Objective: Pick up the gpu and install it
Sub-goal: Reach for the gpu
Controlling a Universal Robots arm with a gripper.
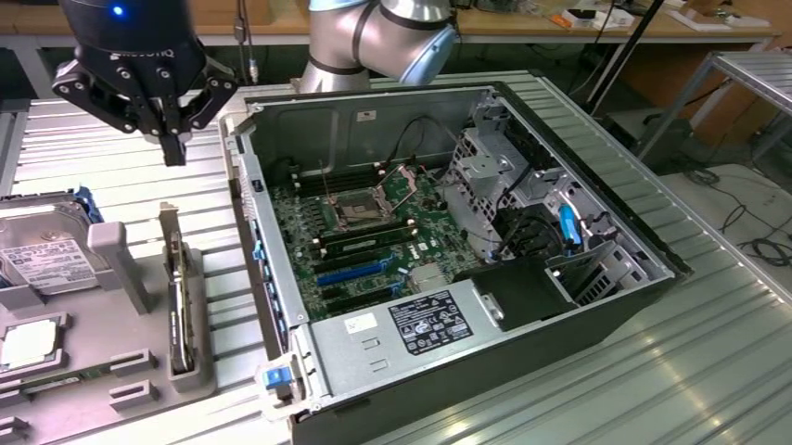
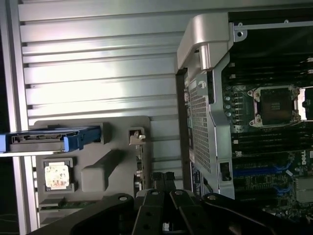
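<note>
One hard drive [image 1: 44,252] sits near the gpu [image 1: 181,301].

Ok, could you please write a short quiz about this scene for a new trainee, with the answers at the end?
1. True or false: the gripper is shut, holds nothing and hangs outside the computer case.
2. Where is the graphics card? A) standing on its edge in a slot of the grey tray; B) inside the computer case; C) in the gripper.
3. Fill in: on the tray, the hard drive lies to the exterior view's ____ of the graphics card.
Key: 1 true; 2 A; 3 left.
</note>
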